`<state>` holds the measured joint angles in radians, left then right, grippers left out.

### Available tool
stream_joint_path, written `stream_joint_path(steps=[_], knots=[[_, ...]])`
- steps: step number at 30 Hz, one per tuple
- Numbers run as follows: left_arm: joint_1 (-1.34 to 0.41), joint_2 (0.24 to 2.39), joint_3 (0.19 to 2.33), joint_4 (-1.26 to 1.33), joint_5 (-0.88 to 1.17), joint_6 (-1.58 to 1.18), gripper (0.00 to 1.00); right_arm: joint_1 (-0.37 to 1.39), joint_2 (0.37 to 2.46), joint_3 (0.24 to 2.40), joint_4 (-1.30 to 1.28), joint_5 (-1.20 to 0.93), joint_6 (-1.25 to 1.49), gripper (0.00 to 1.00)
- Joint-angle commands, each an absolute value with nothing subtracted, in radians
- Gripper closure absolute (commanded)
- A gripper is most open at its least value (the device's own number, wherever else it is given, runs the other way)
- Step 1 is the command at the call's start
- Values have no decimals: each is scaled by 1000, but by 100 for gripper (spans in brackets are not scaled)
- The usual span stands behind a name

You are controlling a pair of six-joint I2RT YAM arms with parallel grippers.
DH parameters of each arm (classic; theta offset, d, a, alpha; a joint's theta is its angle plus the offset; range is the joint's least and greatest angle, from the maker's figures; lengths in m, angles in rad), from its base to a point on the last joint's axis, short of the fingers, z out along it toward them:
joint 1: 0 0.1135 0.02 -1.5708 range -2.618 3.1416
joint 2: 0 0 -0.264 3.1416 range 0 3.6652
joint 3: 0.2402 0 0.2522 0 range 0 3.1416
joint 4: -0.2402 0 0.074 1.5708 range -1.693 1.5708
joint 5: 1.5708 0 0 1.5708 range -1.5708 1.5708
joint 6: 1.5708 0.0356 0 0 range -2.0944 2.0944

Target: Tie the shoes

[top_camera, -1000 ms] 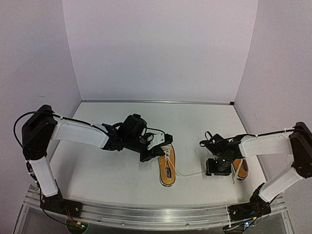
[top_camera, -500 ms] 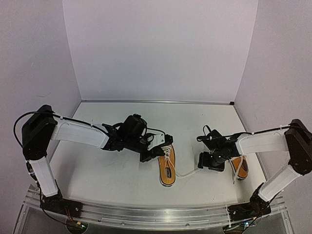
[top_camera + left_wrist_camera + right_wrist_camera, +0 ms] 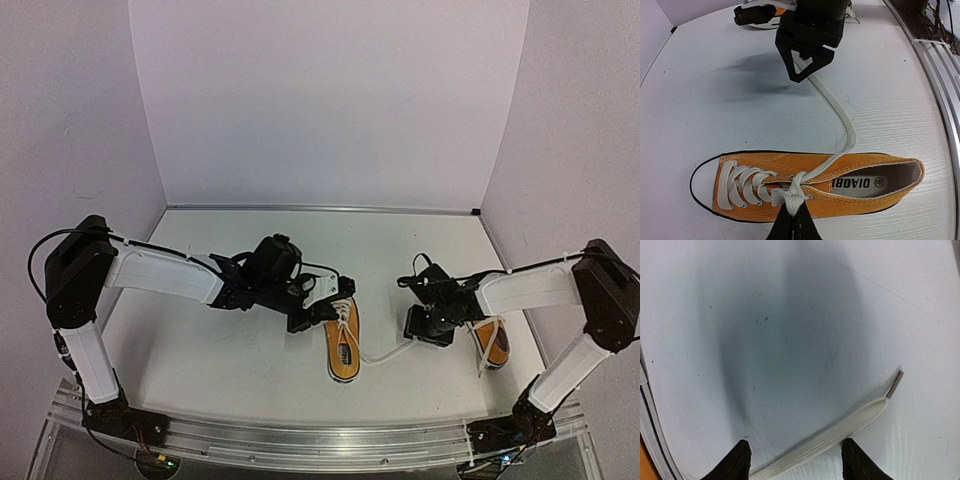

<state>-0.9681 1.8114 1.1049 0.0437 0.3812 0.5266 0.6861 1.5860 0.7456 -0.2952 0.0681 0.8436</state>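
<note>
One orange shoe (image 3: 343, 342) lies in the middle of the table, toe toward the far wall. In the left wrist view this shoe (image 3: 850, 175) sits upright on its sole with a half-knot at the top eyelets. My left gripper (image 3: 793, 221) is shut on one white lace end (image 3: 789, 199) beside that knot. The other lace (image 3: 385, 352) trails right across the table to my right gripper (image 3: 425, 326). In the right wrist view that lace (image 3: 835, 435) lies flat between the open fingers (image 3: 856, 460) of my right gripper (image 3: 796, 464). The second shoe (image 3: 491, 343) lies behind the right arm.
A white table (image 3: 240, 370) is walled at the back and both sides. A metal rail (image 3: 320, 440) runs along the near edge. The lace's clear tip (image 3: 894, 384) rests on the table. A grey-white sole edge (image 3: 649, 435) shows at the right wrist view's left border.
My right gripper has slid left, away from the second shoe and toward the middle shoe, and the lace has slackened. The left arm has not moved.
</note>
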Motion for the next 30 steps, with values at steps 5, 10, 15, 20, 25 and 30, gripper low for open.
stream_joint_path(steps=[5,10,15,20,25,30], knots=[[-986,1790,1132,29,352,561,100,704,1763,801,-301,97,810,54],[-989,1783,1128,10,333,575,100,723,1872,853,-334,156,767,61],[-989,1776,1122,7,329,586,100,730,1932,874,-338,136,747,96],[-990,1772,1106,26,341,596,100,730,1809,885,-308,129,728,100],[-989,1757,1065,93,369,604,100,729,1644,1020,-305,155,594,100],[-990,1752,1035,162,368,621,100,724,1638,1232,-305,104,470,100]])
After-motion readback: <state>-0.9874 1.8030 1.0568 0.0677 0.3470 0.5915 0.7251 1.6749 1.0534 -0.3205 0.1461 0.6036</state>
